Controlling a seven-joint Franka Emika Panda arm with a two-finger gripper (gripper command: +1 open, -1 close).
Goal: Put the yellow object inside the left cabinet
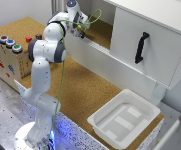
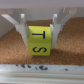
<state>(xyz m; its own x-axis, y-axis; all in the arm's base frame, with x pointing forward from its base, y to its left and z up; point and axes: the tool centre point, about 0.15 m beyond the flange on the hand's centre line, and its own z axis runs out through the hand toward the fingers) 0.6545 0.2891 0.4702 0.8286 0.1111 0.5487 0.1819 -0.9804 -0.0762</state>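
The yellow object (image 2: 40,43) is a small bright-yellow cube with black letters. In the wrist view it sits between my two white fingers (image 2: 24,31), which press against its sides, just over the cork-brown floor (image 2: 17,56). My gripper (image 2: 39,40) is shut on it. In the exterior view the gripper (image 1: 81,31) reaches into the left cabinet (image 1: 101,29), an open white-walled compartment with a cork floor. The cube itself shows there as a yellow patch between the fingers. Whether the cube touches the floor I cannot tell.
To the exterior view's right of the open compartment is a white door with a black handle (image 1: 141,47). A white plastic tray (image 1: 124,117) stands on the cork tabletop (image 1: 85,90). A wooden box with coloured buttons (image 1: 10,50) stands at the exterior view's left. The cabinet's white front lip (image 2: 40,72) runs close below the cube.
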